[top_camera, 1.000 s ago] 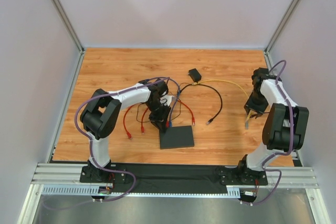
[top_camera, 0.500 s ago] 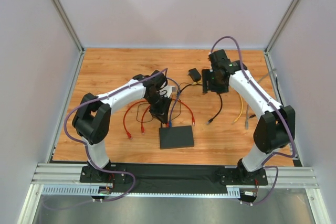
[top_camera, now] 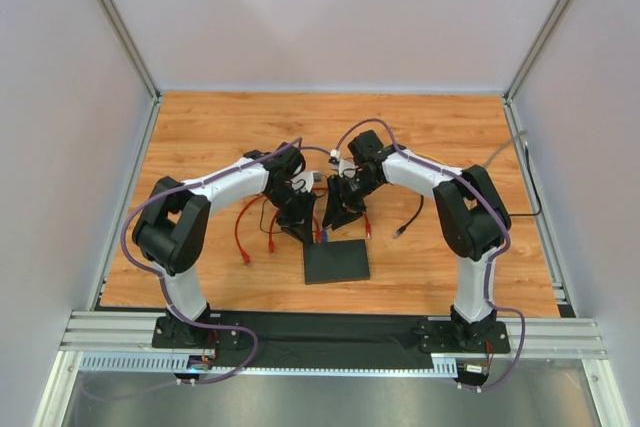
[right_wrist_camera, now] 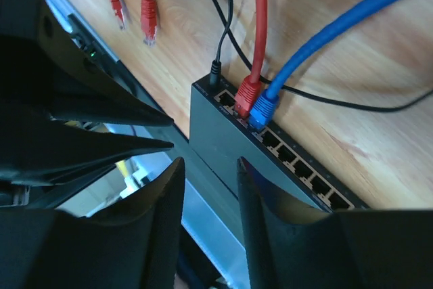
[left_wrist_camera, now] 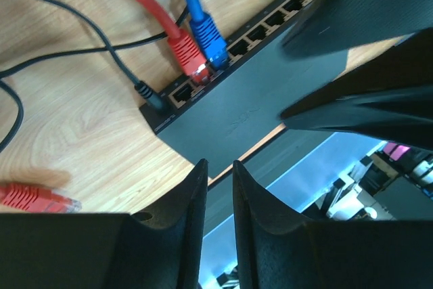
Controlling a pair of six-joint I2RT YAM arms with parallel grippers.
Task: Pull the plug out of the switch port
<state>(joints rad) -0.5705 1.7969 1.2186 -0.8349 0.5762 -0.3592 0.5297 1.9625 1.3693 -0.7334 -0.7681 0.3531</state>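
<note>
top external view: the switch (top_camera: 336,261) lies flat on the bench (top_camera: 200,127), with both arms bent in over its socket edge.
left tool (left_wrist_camera: 216,187): hangs over the switch's top face, behind the socket row. its fingers are a narrow slit apart with nothing between them.
right tool (right_wrist_camera: 210,184): hangs just off the switch's socket edge, by the blue plug. its fingers are parted wider and also hold nothing.
red plug (left_wrist_camera: 188,53): seated in a socket near one end of the switch.
blue plug (left_wrist_camera: 210,40): seated in the next socket, touching the red plug.
power plug (left_wrist_camera: 150,95): pushed into the switch at the corner just beside the red plug.
loose red plug (right_wrist_camera: 149,25): lies on the bench well apart from the switch, in no socket.
done: judging by this, only the approach. every plug is still in the switch.
left: pick the plug (the task does not say which), close on its body, free the latch, and draw it straight out of the socket, probably with the other tool steadying the switch.
</note>
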